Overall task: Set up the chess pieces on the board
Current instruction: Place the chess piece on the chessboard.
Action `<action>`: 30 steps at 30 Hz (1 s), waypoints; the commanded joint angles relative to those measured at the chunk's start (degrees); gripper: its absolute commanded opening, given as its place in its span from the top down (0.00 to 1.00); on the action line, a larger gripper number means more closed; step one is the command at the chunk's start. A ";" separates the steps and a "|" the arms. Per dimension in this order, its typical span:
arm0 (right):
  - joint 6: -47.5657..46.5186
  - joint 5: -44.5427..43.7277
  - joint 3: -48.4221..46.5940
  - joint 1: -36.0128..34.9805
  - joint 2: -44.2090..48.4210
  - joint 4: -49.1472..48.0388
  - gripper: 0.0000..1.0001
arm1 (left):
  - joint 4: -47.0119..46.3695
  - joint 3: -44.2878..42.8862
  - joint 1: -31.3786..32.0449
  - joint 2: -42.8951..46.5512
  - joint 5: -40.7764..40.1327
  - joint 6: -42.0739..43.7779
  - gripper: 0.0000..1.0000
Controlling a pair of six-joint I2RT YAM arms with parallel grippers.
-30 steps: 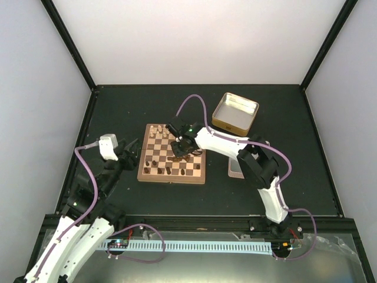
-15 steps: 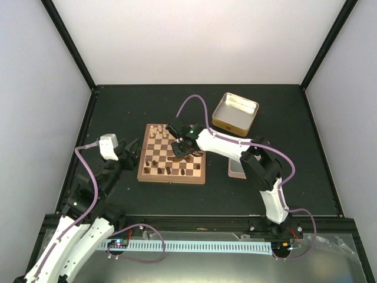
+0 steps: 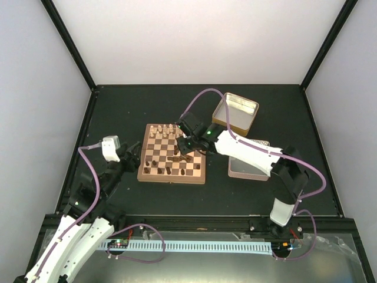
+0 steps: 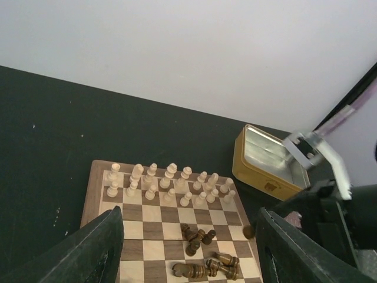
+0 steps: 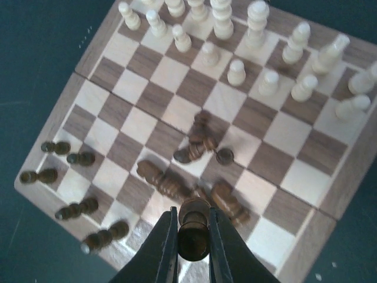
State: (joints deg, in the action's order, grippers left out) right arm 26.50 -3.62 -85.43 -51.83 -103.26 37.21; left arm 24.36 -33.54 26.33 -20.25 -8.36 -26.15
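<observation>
Dark table (image 3: 235, 194) carries the board (image 5: 284, 177). My right gripper (image 5: 192, 221) is closed on one brown chess piece (image 5: 193, 236) above the fallen ones (image 5: 171, 183); left gripper (image 3: 131, 154) stands open. Next, I think, it needs an upright, free home square.

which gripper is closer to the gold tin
Right. The right gripper, gripping a dark piece, is over the board, just left of the tin; the left gripper is beyond the board's left edge.

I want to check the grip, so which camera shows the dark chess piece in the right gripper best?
The right wrist view: the dark piece sits close up, clamped between the right gripper's fingers. In the top external view the gripper hides it; the left wrist view doesn't show it clearly.
</observation>
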 commanded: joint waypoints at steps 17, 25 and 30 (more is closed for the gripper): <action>3.98 -5.68 12.05 -6.39 0.05 -1.73 0.90 | 0.83 -0.25 -0.14 -2.45 -0.93 -0.53 0.36; 3.07 -7.86 11.34 -6.31 -2.65 -1.52 0.90 | 0.01 -0.78 -0.22 -3.77 -1.77 -0.41 0.36; 2.89 -9.45 11.17 -6.35 -3.79 -1.18 0.88 | -0.78 -0.56 -0.22 -4.78 -1.76 -0.53 0.36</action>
State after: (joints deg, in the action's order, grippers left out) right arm 29.85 -10.00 -73.38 -58.15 -105.91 36.23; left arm 24.99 -33.54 26.33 -24.27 -9.04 -26.39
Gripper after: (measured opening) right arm 0.117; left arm 0.641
